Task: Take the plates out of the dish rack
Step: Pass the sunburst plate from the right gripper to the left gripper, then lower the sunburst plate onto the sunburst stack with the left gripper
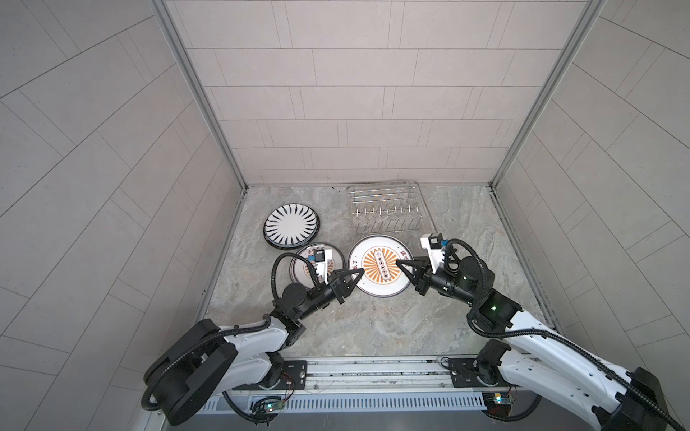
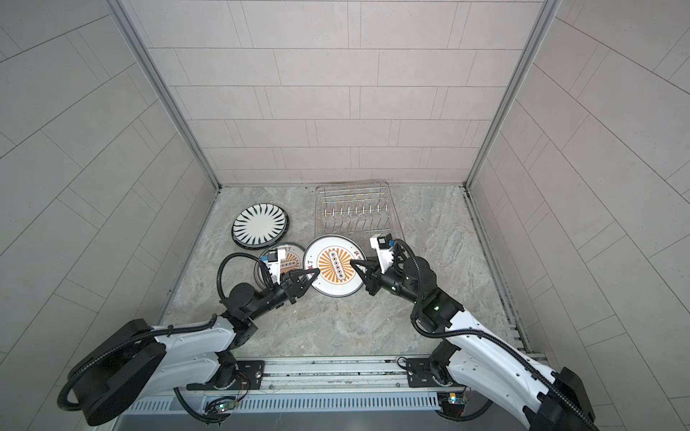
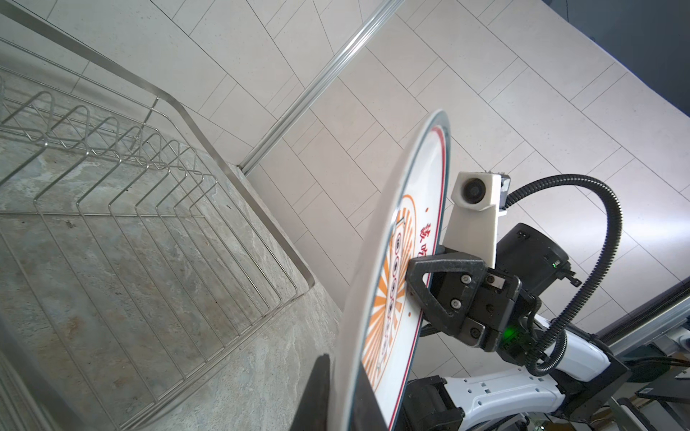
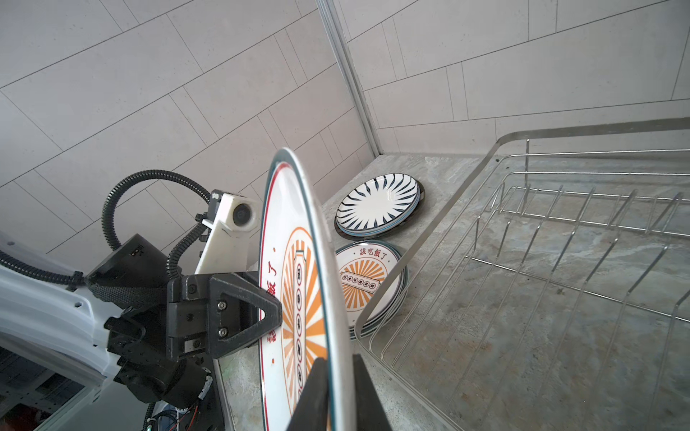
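A white plate with an orange sunburst hangs just in front of the empty dish rack, face up. My left gripper is shut on its left rim, one finger on each face. My right gripper pinches the opposite rim, its fingers against both faces. A black-striped plate lies at the back left on a dark-rimmed one. Another sunburst plate lies on a stack under the left wrist.
The rack's wire prongs hold nothing. Tiled walls close in the marble table on three sides, and a metal rail runs along its front edge.
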Available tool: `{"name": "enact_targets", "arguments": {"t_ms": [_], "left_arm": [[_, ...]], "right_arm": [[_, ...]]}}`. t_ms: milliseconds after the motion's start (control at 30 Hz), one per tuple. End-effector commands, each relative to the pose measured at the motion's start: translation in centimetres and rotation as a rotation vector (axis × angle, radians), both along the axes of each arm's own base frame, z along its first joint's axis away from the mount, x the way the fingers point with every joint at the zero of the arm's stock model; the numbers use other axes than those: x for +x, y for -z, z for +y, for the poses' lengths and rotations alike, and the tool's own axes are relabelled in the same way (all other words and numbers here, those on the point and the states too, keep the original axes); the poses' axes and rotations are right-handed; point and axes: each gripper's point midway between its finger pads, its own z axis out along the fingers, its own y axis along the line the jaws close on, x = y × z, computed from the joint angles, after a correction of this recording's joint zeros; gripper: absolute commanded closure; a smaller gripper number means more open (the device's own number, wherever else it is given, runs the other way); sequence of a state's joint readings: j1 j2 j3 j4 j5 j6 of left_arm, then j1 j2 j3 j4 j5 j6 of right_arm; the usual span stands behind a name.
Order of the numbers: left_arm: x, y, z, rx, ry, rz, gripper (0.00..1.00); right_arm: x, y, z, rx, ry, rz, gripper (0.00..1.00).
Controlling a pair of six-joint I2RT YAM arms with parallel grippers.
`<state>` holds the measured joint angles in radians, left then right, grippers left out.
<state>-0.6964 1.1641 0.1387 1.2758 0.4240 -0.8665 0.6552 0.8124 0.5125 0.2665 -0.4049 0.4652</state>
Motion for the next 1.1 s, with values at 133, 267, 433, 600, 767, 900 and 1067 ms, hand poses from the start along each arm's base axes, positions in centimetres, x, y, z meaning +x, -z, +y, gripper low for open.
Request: {"name": "enact_targets", "arguments": {"t_ms": [133,267,433,600,767,900,1067], "left_arm": [[0.3,-1.4,0.5,-0.048,-0.034,0.0,1.0],[0.8,-1.5,1.4,-0.039,-0.095,0.008,1.0],[1.1,-1.8,2.6,-0.015,-0.164,0.006,1.0],[1.5,-2.2,3.8,0.012,-0.231,0.004,1.0],[3.0,-1.6,6.4,0.042,-0.383,0.076,1.0],[4.2,-1.0,9.2,0.0,-0.483,0.139,1.0],[5.4,-0.9,11.7,-0.03,-0.562,0.177,1.0]], "right_arm": [[-0.7,-1.5,0.9,-0.013,-0.033,-0.068,0.65],[-0.9,-1.5,1.0,-0.013,-0.037,-0.06,0.33],[-0.8,-1.1,0.9,-0.025,-0.028,-0.036,0.0],[-0.4,-0.9,0.9,-0.027,-0.003,-0.019,0.0],[-0.2,-1.3,0.4,-0.025,0.03,-0.046,0.0],[0.5,-1.8,0.7,-0.051,0.063,-0.066,0.0],[2.3,-2.2,1.7,-0.104,0.113,-0.07,0.0]]}}
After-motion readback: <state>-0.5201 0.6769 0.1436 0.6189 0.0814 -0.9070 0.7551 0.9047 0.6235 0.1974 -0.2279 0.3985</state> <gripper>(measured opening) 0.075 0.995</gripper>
